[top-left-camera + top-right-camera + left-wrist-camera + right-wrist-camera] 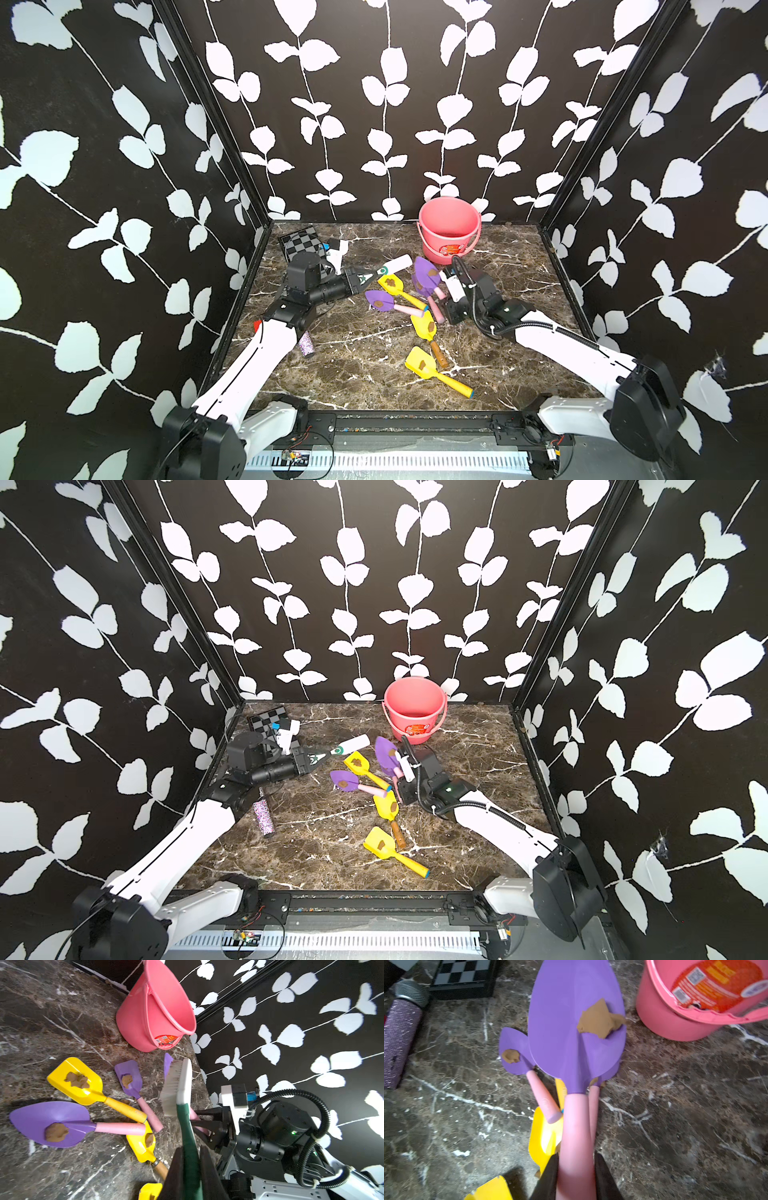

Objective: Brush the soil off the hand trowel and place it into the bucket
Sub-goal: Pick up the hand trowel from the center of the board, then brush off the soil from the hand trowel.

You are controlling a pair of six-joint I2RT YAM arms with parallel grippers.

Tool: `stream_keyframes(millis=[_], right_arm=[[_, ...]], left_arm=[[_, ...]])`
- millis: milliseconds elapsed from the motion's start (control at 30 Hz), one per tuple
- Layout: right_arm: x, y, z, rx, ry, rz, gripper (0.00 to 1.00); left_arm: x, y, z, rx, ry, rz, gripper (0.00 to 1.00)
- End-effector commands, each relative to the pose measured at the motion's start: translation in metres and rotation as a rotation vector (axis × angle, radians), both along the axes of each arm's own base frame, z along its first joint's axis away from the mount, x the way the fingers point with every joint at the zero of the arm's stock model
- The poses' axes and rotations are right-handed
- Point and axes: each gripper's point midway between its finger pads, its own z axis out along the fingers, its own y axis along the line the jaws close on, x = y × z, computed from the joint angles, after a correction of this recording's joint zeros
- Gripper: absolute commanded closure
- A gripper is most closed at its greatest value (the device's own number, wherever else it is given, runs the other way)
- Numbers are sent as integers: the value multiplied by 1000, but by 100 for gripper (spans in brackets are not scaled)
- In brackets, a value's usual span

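Purple trowel (pixel 571 1022) with a pink handle: your right hand (pixel 576 1156) grasps it, both fingers pressed on the handle in the right wrist view. A brown soil (pixel 600 1019) clump sticks to the blade near one edge. The blade points toward the bucket (pixel 451 226), just beside its base and not inside it. The blade overlaps the other purple trowels (pixel 379 300); you can't tell if it touches them.

The bucket stands upright at the back of the worktop (pixel 353 353), close to the rear wall, label facing the arms.

Your left hand (pixel 190 1153) is clenched on the green handle of the brush (pixel 180 1084). The white brush head reaches out near the held blade; contact can't be told from either view.

Three yellow trowels (pixel 422 363) lie on the worktop, each with a brown clump: one by the brush, one mid-pile, and one nearer the front edge, apart from the rest. The pile sits mid-worktop between your two arms.

A checkered board (pixel 301 243) sits in the far left corner. A glitter-covered microphone (pixel 264 816) lies on the left side, partly under the left arm.
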Motion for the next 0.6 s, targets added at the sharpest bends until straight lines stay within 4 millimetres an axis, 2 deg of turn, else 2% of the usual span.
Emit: stream_keyframes(millis=[0, 167, 267, 467, 567], right_arm=[[-3, 30, 13, 28, 0, 110, 100], [-6, 64, 20, 59, 19, 186, 100], [-8, 78, 22, 106, 53, 206, 100], [-14, 89, 20, 152, 121, 225, 100], [-18, 86, 15, 136, 148, 219, 100]], left_arm=[[-9, 0, 16, -62, -35, -1, 100], [-7, -3, -4, -128, 37, 10, 100], [-10, -7, -18, -102, 58, -1, 100], [-11, -11, -51, -79, 162, -13, 100], [-15, -12, -65, -65, 207, -20, 100]])
